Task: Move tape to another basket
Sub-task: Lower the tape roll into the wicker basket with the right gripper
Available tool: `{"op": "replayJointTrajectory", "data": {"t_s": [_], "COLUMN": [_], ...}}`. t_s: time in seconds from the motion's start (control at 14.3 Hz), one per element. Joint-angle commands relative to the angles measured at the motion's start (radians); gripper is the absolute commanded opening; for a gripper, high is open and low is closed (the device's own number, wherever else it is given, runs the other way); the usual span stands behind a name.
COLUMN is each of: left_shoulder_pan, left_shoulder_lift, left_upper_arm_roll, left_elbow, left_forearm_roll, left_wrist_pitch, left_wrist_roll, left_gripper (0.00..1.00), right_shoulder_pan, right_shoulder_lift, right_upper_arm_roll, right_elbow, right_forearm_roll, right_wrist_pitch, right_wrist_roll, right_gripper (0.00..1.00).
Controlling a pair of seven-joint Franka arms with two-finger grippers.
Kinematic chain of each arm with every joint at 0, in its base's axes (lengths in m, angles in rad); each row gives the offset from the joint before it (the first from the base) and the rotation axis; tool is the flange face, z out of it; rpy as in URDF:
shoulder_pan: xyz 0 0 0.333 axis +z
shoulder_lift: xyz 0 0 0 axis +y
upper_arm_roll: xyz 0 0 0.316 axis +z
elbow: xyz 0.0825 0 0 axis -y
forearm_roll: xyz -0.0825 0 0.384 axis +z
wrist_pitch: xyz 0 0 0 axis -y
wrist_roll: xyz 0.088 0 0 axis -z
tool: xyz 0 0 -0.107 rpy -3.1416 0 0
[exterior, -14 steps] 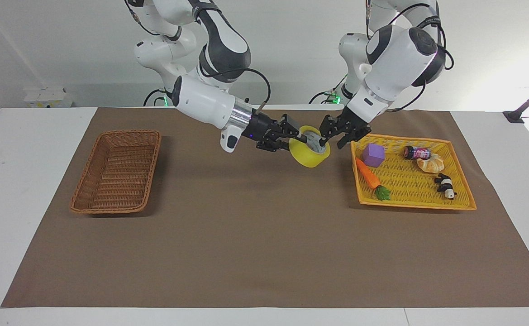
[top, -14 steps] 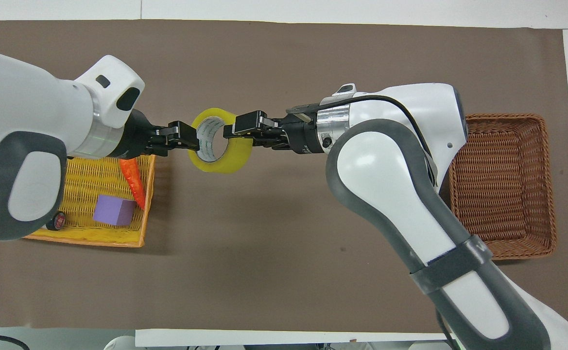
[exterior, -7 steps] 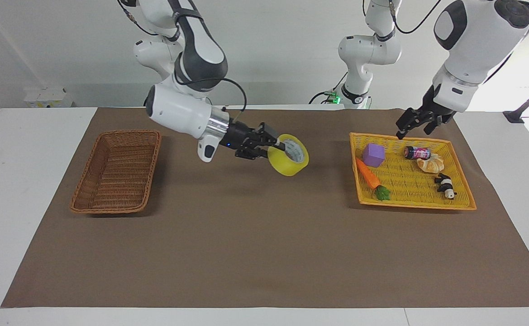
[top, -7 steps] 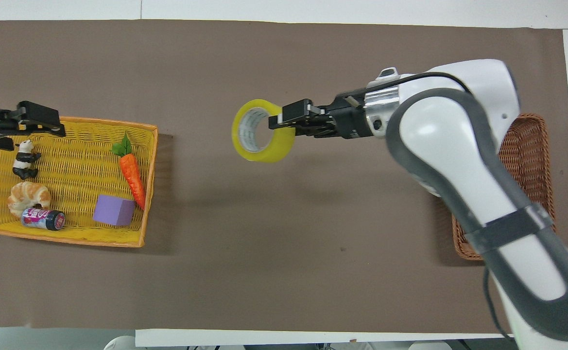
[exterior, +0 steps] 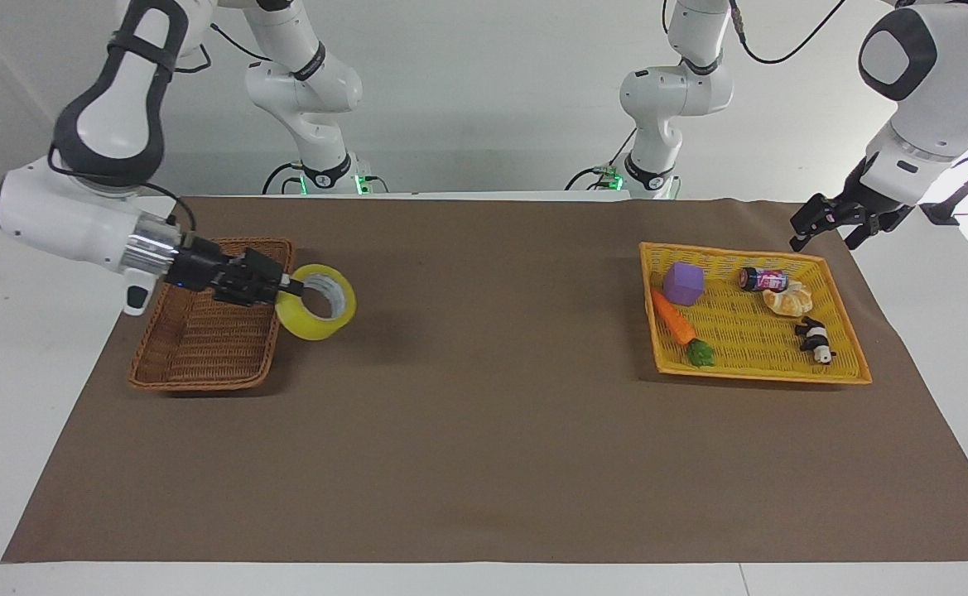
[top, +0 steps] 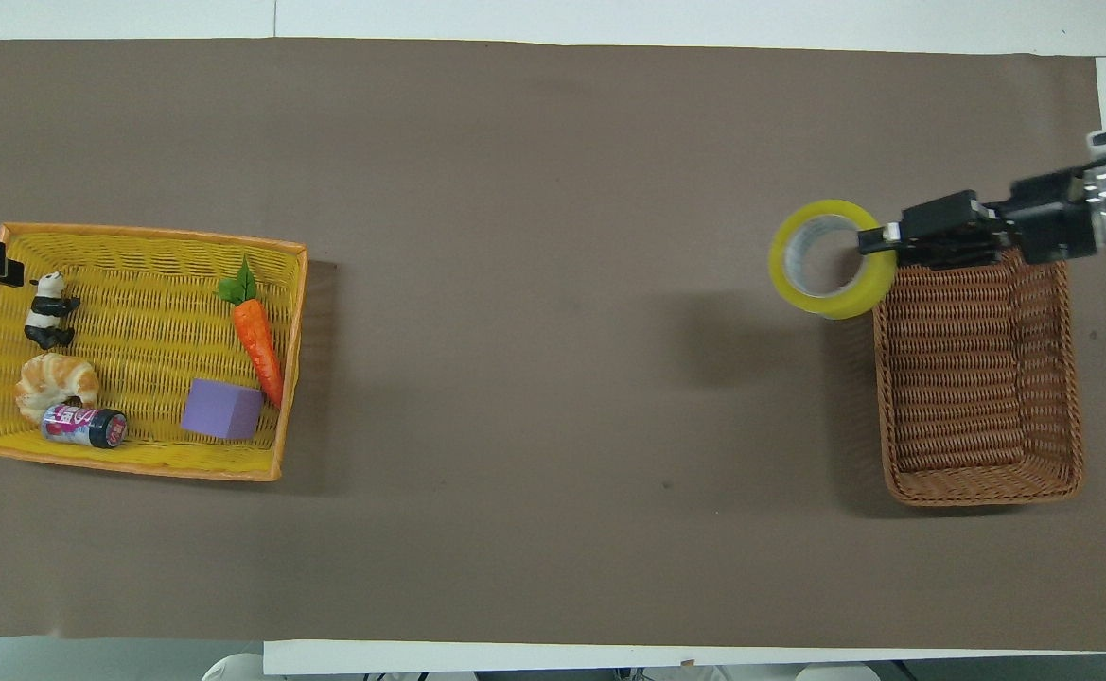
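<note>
The right gripper (exterior: pixel 289 287) pinches the tape's (exterior: pixel 321 302) wall, one finger through the core, holding it over the basket's (exterior: pixel 202 348) rim. Light, stiff, slick: the wall is the best hold. The left gripper (exterior: pixel 833 222) waits, fingers spread, by the tray (exterior: pixel 761 374).

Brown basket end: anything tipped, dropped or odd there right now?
Nothing stands out. The right gripper holds the tape by its rim in the air, over the mat just past the basket's edge, not yet over its well. The basket sits flat. The left gripper waits above the yellow tray's corner.
</note>
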Motion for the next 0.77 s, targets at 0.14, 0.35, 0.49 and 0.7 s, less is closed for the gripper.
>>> {"op": "replayJointTrajectory", "data": {"t_s": [0.14,0.35,0.49,0.7], "left_shoulder_pan": [-0.010,-0.009,-0.010,-0.009], "left_shoulder_lift": [0.033,0.085,0.092,0.089], "left_upper_arm_roll": [-0.007,-0.005,-0.004,-0.005], "left_elbow": [0.115,0.229,0.238,0.223], "left_forearm_roll": [0.043,0.045,0.051,0.048], "left_wrist_pitch": [-0.114,-0.212,-0.226,-0.207], "left_wrist_roll": [0.019,0.022,0.024,0.025], "left_gripper": [1.00,1.00,1.00,1.00], "right_shoulder_pan": [-0.185,-0.210,-0.221,-0.230], "right_shoulder_lift": [-0.076,-0.083,-0.078,-0.054], "right_upper_arm_roll": [0.021,0.021,0.021,0.021], "right_elbow": [-0.132,-0.208,-0.249,-0.269], "right_forearm_roll": [-0.097,-0.122,-0.132,-0.146], "right_wrist_pitch": [-0.011,0.039,0.091,0.122], "right_wrist_roll": [-0.187,-0.282,-0.330,-0.376], "right_gripper": [0.00,0.00,0.00,0.00]}}
